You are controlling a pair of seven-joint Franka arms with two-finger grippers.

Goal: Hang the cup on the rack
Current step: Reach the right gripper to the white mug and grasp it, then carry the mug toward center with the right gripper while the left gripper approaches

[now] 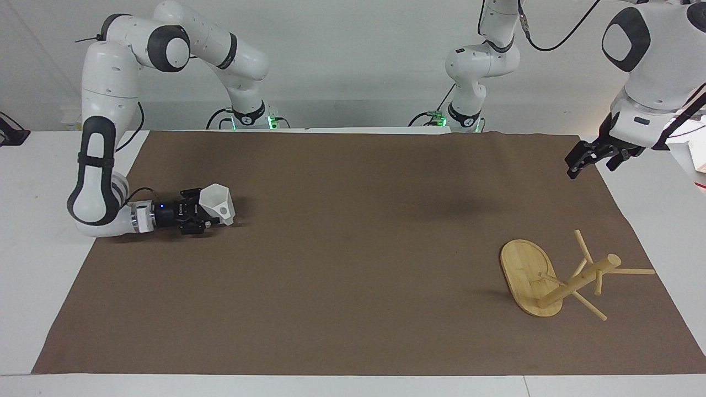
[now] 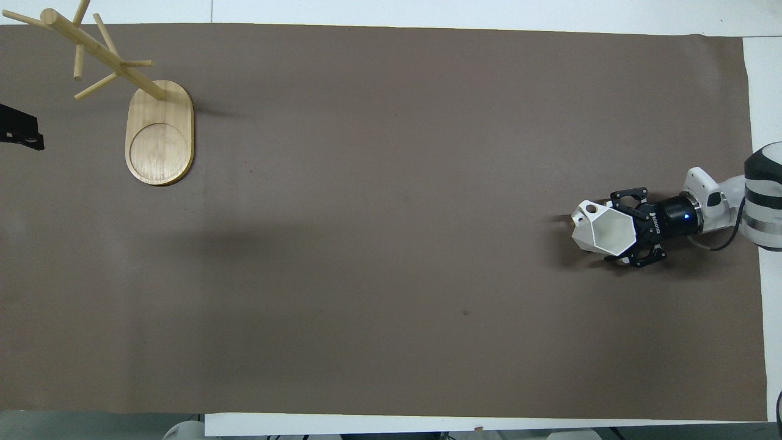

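Surface: You work on a white table covered by a brown mat, with a plain pale wall at the robots' end.

Cup: The small white faceted cup with a holed side handle rests on the mat at the right arm's end of the table. It stands upright, its mouth facing up.

Right gripper: The right gripper lies low and level at the cup, its fingers on either side of the cup's body. Whether they are clamped on it or only bracketing it, you cannot tell.

Rack: The light bamboo mug tree, with an oval base, a central post and thin angled pegs, stands at the left arm's end of the table, well apart from the cup. No peg carries anything.

Left gripper: The left gripper hangs over the mat's corner at the left arm's end and waits.

Progress: Judge the task as early. The reach to the cup is done. A confirmed grasp, the lift, the carry across the table and threading the handle hole onto a peg all remain.
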